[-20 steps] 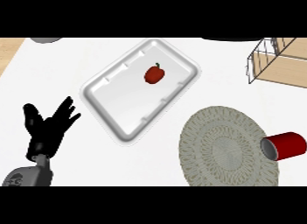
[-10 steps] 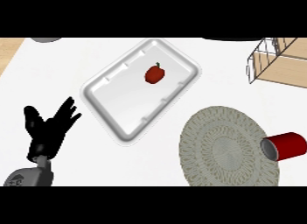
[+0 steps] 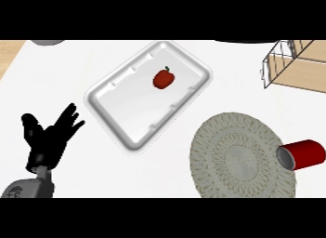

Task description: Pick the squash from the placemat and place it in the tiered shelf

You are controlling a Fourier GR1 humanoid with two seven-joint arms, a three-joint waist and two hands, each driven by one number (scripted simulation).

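One hand shows: the left hand [image 3: 48, 139], at the lower left above the white desk [image 3: 69, 60], open with fingers spread and upright, holding nothing. A white tray [image 3: 127, 111] lies tilted at centre; a red vegetable [image 3: 164, 79] rests in its upper part, and whether this is the squash cannot be told. The round woven placemat [image 3: 237, 160] lies at lower right, and a red can [image 3: 303, 154] lies on its side at the right edge. The tiered shelf [image 3: 309, 69] stands at upper right.

left robot hand [image 3: 50, 137] splayed | red vegetable [image 3: 164, 79] in white tray [image 3: 127, 108]
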